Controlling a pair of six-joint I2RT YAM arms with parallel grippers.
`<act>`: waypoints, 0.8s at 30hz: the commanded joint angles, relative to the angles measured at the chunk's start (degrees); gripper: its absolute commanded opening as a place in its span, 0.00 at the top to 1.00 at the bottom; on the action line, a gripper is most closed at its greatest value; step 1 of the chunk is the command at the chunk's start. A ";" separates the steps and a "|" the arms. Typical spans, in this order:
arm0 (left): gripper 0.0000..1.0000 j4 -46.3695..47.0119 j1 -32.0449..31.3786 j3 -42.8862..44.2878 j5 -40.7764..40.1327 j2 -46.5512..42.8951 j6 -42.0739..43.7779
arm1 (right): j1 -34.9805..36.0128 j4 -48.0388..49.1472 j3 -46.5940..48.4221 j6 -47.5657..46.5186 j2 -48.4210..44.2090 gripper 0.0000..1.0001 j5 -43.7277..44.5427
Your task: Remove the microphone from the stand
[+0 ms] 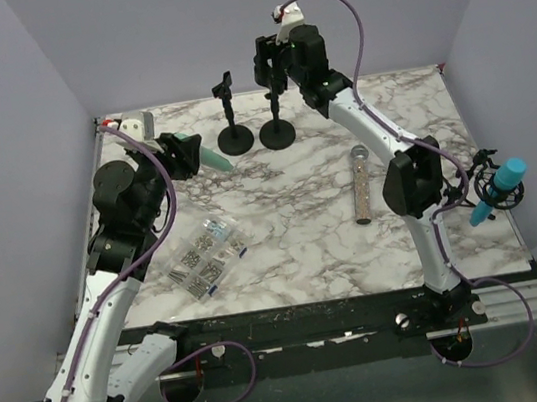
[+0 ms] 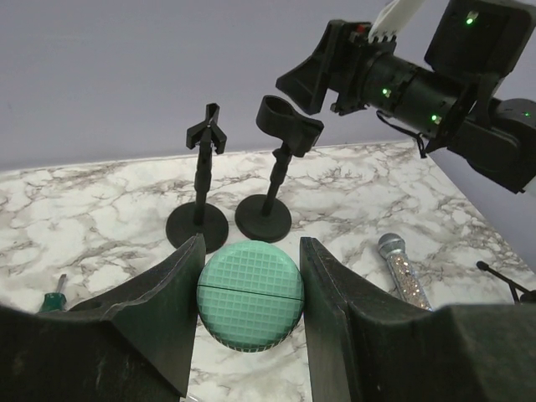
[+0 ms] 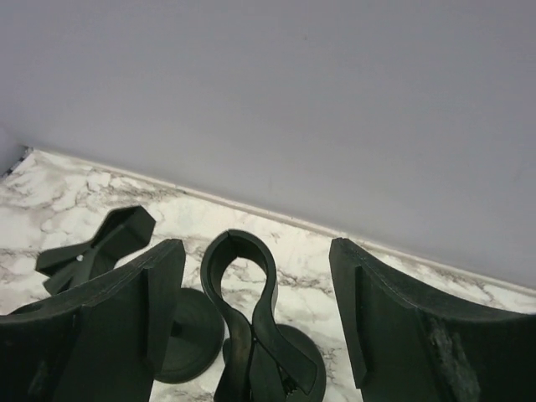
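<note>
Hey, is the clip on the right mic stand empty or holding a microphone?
Empty. The clip is a bare open loop, and the green microphone sits between the left gripper's fingers.

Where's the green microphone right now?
The green microphone is clamped in the left claw, over the table's left side in the top view, beside the left empty stand.

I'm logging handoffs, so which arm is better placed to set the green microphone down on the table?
Left: the left gripper holds the green microphone; the right gripper hangs open near an empty stand clip.
</note>
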 commanded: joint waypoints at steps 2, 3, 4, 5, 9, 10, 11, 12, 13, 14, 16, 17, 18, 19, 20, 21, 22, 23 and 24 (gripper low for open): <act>1.00 1.62 0.46 2.19 4.55 0.79 -1.57 | -0.11 -5.16 3.35 1.23 -5.64 0.16 -0.50; 1.00 1.45 0.46 2.62 5.53 1.52 -1.81 | -0.14 -6.04 2.46 1.68 -7.50 0.13 -0.53; 1.00 1.16 0.46 3.05 7.19 2.27 -2.13 | -0.12 -7.19 1.16 2.24 -9.13 0.11 -0.85; 1.00 0.82 0.46 3.67 8.63 3.16 -2.67 | -0.12 -8.63 -0.44 2.96 -11.23 0.09 -1.78; 1.00 0.09 0.80 6.21 18.66 7.99 -5.92 | -0.11 -9.69 -15.41 5.38 -21.70 0.05 -10.63; 1.00 0.01 0.81 6.91 21.04 9.40 -6.87 | -0.11 -8.41 -20.50 5.65 -25.17 0.05 -13.79; 1.00 -0.12 0.81 7.67 23.80 10.74 -7.74 | -0.12 -7.26 -25.69 5.48 -27.79 0.05 -18.77; 1.00 -0.36 0.89 8.59 26.28 12.37 -8.75 | -0.15 -5.68 -29.96 5.12 -31.07 0.05 -23.32; 1.00 -0.96 0.90 9.48 29.20 13.87 -9.54 | -0.11 -4.24 -35.08 5.17 -33.89 0.05 -28.40; 1.00 -1.55 0.90 10.61 31.52 15.72 -10.61 | -0.11 -2.02 -39.08 5.58 -37.02 0.05 -31.87; 1.00 -2.19 0.94 12.17 36.66 19.08 -12.91 | -0.13 2.21 -47.95 6.42 -43.04 0.05 -38.34; 1.00 -2.25 0.98 12.70 38.45 20.51 -14.13 | -0.11 5.30 -51.56 7.51 -46.37 0.05 -41.43; 1.00 -1.92 0.98 13.10 40.49 22.26 -15.73 | -0.12 8.55 -55.84 8.85 -48.53 0.04 -43.90; 1.00 -0.96 0.94 13.07 42.40 23.44 -17.56 | -0.11 11.76 -58.82 10.55 -50.95 0.04 -46.67; 1.00 0.76 0.94 12.71 44.56 24.69 -19.25 | -0.18 14.26 -61.65 12.00 -52.25 0.04 -49.35; 1.00 2.41 0.90 12.27 46.10 25.75 -21.38 | -0.11 16.81 -63.61 14.70 -53.21 0.04 -50.89; 1.00 4.01 0.90 11.82 47.71 26.70 -23.07 | -0.11 18.58 -65.47 16.81 -53.59 0.05 -53.09; 1.00 5.19 0.90 11.59 48.99 27.64 -24.74 | -0.11 20.19 -66.65 18.78 -53.57 0.06 -54.53; 1.00 5.29 0.83 11.42 49.68 28.29 -25.75 | -0.02 21.65 -68.15 20.53 -53.51 0.08 -55.45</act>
